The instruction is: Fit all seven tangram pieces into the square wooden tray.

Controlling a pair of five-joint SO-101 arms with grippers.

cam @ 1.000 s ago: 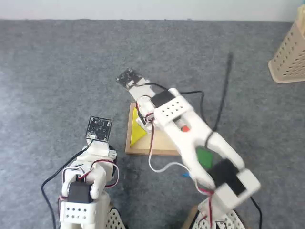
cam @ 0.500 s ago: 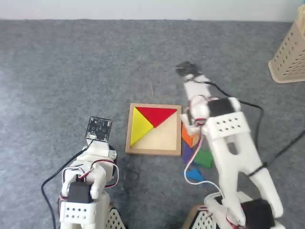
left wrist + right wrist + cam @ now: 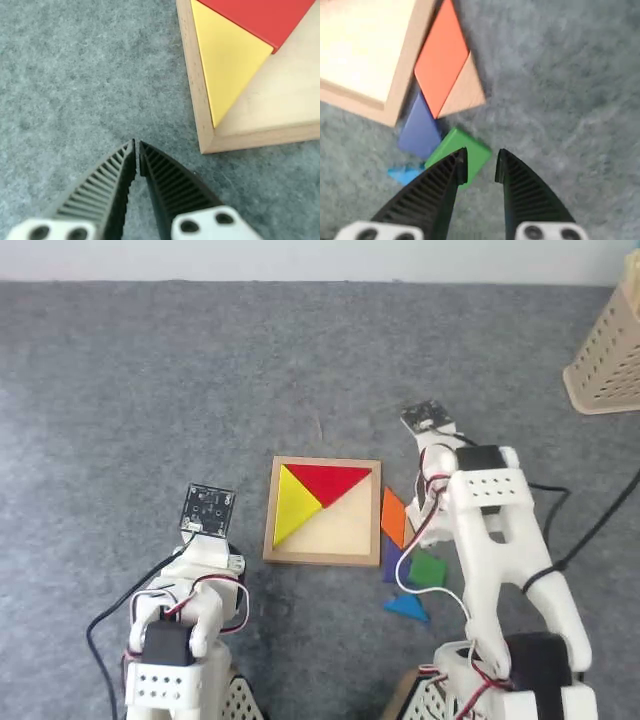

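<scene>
High view
- Wooden tray (image 3: 322,559): square, flat on the grey carpet (image 3: 150,370), between the two arms.
- Red triangle (image 3: 328,480): in the tray, along its far side.
- Yellow triangle (image 3: 291,506): in the tray, along the side nearest the left arm (image 3: 185,640), touching the red triangle. The remaining tray floor is bare wood.
- Orange parallelogram (image 3: 394,517): on the carpet, just beside the tray's right rim.
- Purple piece (image 3: 392,559): on the carpet by the tray's near right corner.
- Green square (image 3: 428,570): just beside the purple piece, partly under the right arm (image 3: 500,540).
- Blue triangle (image 3: 408,607): nearest the arm bases, apart from the tray.
- Slotted basket (image 3: 605,350): far right edge, well apart from the tray.

Left wrist view
- Left gripper (image 3: 136,145): jaws drawn together to a thin slit, nothing between them, over bare carpet near the tray's corner.
- Yellow triangle (image 3: 227,55) and red triangle (image 3: 265,15): seated against the tray rim (image 3: 189,75).

Right wrist view
- Right gripper (image 3: 480,155): jaws narrowly parted, holding nothing, one fingertip in front of the green square (image 3: 472,146).
- Orange parallelogram (image 3: 442,57): lying edge to edge with a tan triangle (image 3: 466,94), against the tray rim (image 3: 405,65).
- Purple piece (image 3: 420,129): between the tray corner and the green square.
- Blue triangle (image 3: 404,175): beside the gripper finger.
</scene>
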